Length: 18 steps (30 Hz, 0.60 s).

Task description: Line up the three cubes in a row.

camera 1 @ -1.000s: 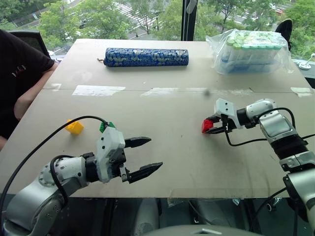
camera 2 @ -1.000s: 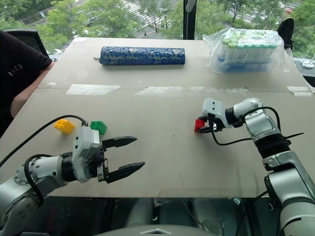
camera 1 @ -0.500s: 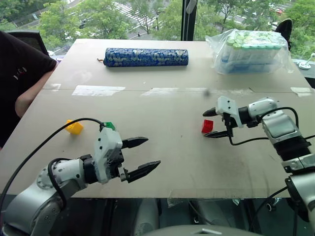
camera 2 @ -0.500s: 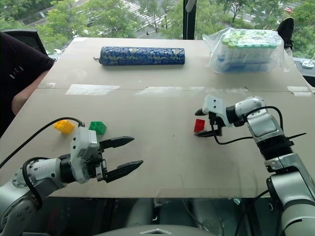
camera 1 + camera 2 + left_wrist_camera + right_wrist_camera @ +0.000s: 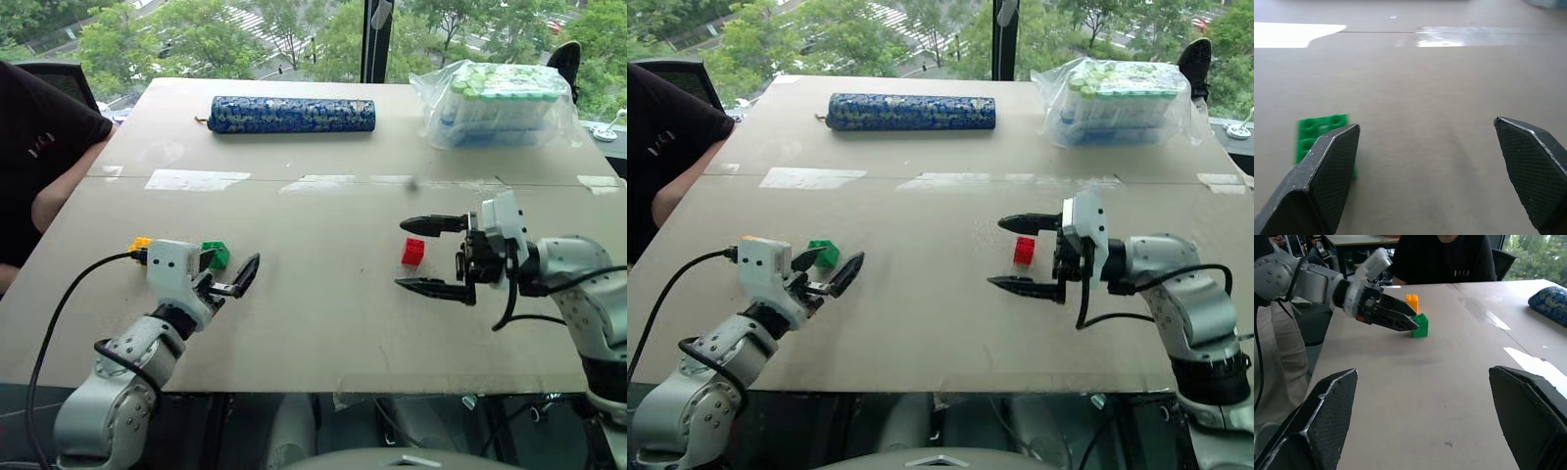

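A person in a dark shirt (image 5: 34,147) is sitting at the far left edge of the table (image 5: 313,323), well clear of the cubes.

Taking the green cube (image 5: 824,253) as the landmark: the yellow cube (image 5: 140,244) is lying just to its left, largely hidden behind the left wrist housing in the head views; in the right wrist view it is showing just beyond the green one, close but whether touching cannot be told. The left gripper (image 5: 828,271) is hanging low over the table right at the green cube, its fingers spread wide and holding nothing. In the left wrist view one finger (image 5: 1327,171) is overlapping the green cube's near edge, with the cube lying outside the gap rather than between the fingers; whether the finger is touching it cannot be told.

Well to the right of the green cube, the red cube (image 5: 413,252) is sitting on its own on the bare table, studs up. The right gripper (image 5: 431,255) is pointing toward the green cube's side, its two black fingers gaping wide, one beyond the red cube and one nearer than it. The fingers are gripping nothing and the red cube is sitting free on the table.

Far beyond the green cube, a blue patterned roll (image 5: 292,114) is lying across the table's far part, and a plastic-wrapped pack of bottles (image 5: 500,103) is standing at the far right corner.
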{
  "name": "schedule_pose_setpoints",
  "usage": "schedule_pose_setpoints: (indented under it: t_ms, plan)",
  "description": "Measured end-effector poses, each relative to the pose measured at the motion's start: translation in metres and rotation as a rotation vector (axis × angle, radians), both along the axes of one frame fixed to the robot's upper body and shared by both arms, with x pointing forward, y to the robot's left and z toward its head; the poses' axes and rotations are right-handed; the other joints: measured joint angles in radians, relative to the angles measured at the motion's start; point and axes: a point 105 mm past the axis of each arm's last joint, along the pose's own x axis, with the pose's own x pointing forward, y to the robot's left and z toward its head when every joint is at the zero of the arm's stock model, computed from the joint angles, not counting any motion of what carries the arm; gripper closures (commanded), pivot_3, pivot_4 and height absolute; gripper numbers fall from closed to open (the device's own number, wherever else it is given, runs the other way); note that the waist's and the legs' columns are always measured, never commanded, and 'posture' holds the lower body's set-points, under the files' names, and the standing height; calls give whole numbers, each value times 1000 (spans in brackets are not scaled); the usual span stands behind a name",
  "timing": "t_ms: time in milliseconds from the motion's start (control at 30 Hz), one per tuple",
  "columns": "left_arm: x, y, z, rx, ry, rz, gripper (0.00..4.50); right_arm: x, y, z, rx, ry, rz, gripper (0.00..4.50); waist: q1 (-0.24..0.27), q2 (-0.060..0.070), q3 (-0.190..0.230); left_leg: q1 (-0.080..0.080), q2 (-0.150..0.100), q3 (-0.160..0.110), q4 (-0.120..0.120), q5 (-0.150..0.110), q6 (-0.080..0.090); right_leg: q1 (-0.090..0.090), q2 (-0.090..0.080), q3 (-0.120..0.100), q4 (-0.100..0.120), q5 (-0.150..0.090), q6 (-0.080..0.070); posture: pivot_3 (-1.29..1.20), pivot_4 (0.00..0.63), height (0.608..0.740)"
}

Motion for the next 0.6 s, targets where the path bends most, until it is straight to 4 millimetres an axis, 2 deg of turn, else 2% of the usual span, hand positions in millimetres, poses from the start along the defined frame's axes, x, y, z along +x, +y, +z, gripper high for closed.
schedule_pose_setpoints:
  t_ms: [100, 300, 600]
  plan:
    - [3, 5, -2, 34, 21, 43, 0, -5, 1, 2, 9, -23, -12, 87, 0, 0, 0, 0, 0, 0, 0, 0, 0, 0, 0, 0, 0, 0, 0, 0, 150, 740]
    - [23, 25, 0, 74, 44, 119, 0, -6, -3, -4, -16, -16, -46, 87, 1, -1, 0, 0, 0, 0, 0, 0, 0, 0, 1, 0, 0, 0, 0, 0, 150, 740]
    - [29, 30, -3, 118, 71, 84, 0, -4, -7, -5, -26, -20, -83, 87, 0, -1, 0, 0, 0, 0, -1, 0, 0, 0, 0, 0, 0, 0, 0, 0, 150, 740]
